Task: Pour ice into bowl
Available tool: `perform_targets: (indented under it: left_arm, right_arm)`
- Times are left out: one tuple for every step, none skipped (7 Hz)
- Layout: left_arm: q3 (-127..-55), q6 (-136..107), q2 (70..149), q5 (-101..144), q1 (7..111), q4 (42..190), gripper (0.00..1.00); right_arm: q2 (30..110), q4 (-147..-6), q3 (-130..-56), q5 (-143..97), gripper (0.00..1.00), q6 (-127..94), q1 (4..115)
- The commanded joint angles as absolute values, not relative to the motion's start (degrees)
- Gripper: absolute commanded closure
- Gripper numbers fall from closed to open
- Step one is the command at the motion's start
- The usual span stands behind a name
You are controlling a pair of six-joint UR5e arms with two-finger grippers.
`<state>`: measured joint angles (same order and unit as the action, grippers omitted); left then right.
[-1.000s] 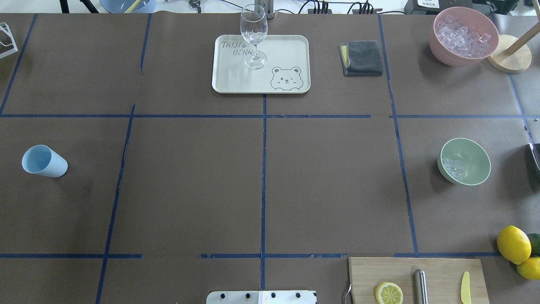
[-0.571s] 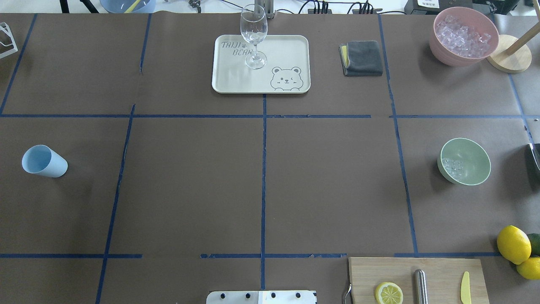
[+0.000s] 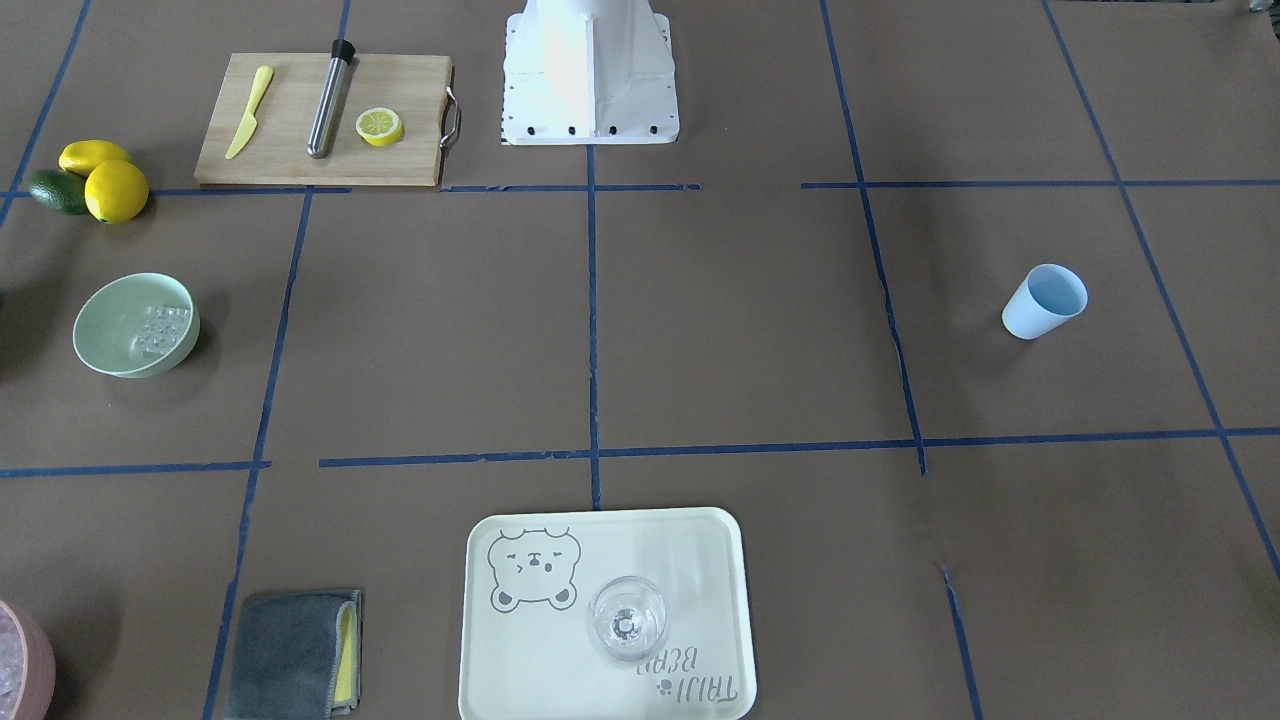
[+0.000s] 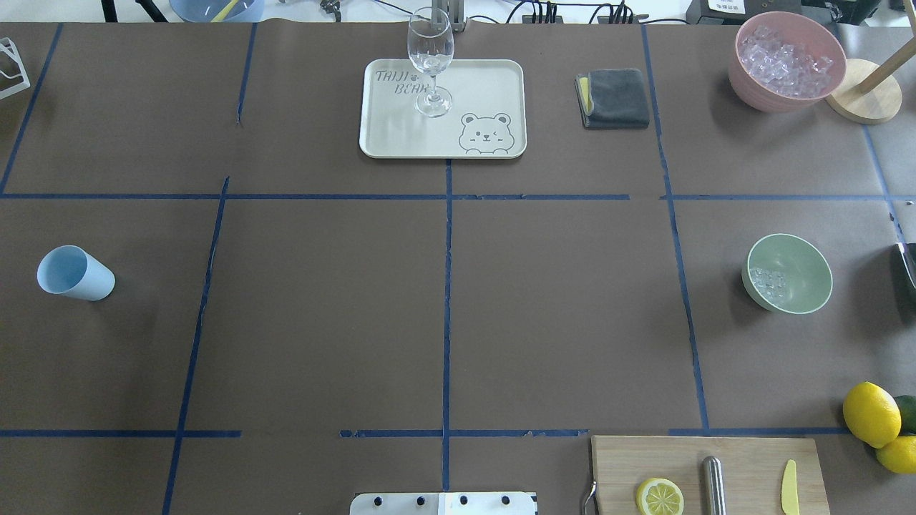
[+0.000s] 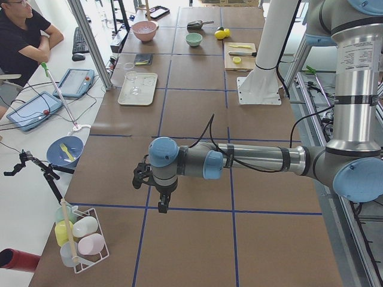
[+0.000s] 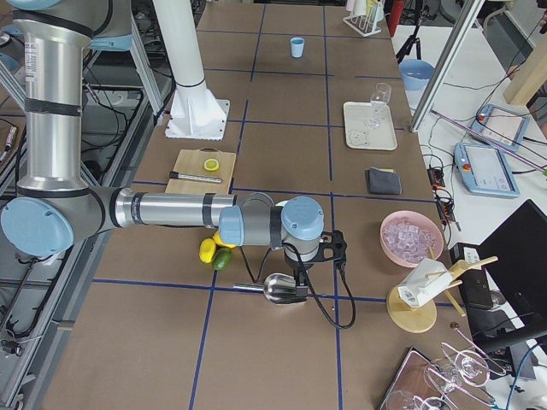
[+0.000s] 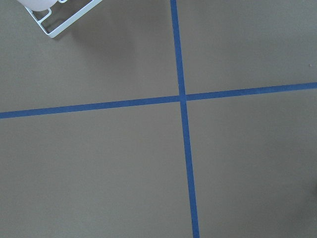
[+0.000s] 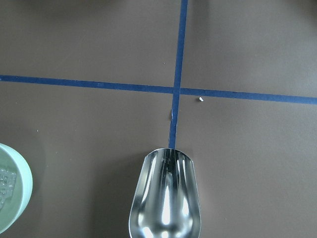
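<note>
The mint-green bowl (image 4: 801, 286) stands on the table's right side, with a small heap of clear ice cubes (image 4: 769, 282) against its inner wall. It also shows in the front view (image 3: 110, 345) with the ice (image 3: 160, 328), and its rim (image 8: 20, 193) is at the left edge of the right wrist view. The light blue cup (image 4: 75, 274) stands empty at the far left. My left gripper (image 5: 161, 206) hangs over bare table. My right gripper (image 6: 299, 269) hangs over a metal scoop (image 8: 166, 198). I cannot tell whether either is open or shut.
A pink bowl (image 4: 787, 61) of crushed-looking ice stands back right beside a wooden stand (image 4: 866, 93). A wine glass (image 4: 431, 61) stands on a cream tray (image 4: 486, 93). There is a grey cloth (image 4: 614, 98), a cutting board (image 4: 708, 472) with a lemon half, lemons (image 4: 871, 413) and a cup rack (image 5: 81, 239).
</note>
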<state>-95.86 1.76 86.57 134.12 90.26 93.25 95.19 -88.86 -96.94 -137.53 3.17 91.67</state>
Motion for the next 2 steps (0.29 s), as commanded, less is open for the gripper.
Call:
perform_targets:
  left_arm:
    - [-95.89,1.76,86.57,134.12,90.26,93.25,0.00]
    - [-95.98,1.76,86.57,134.12,90.26,93.25,0.00]
  right_arm:
    - [95.19,-88.86,-96.94,-137.55,0.00,3.16,91.67]
    - [95.19,-88.86,-96.86,-137.55,0.00,3.16,91.67]
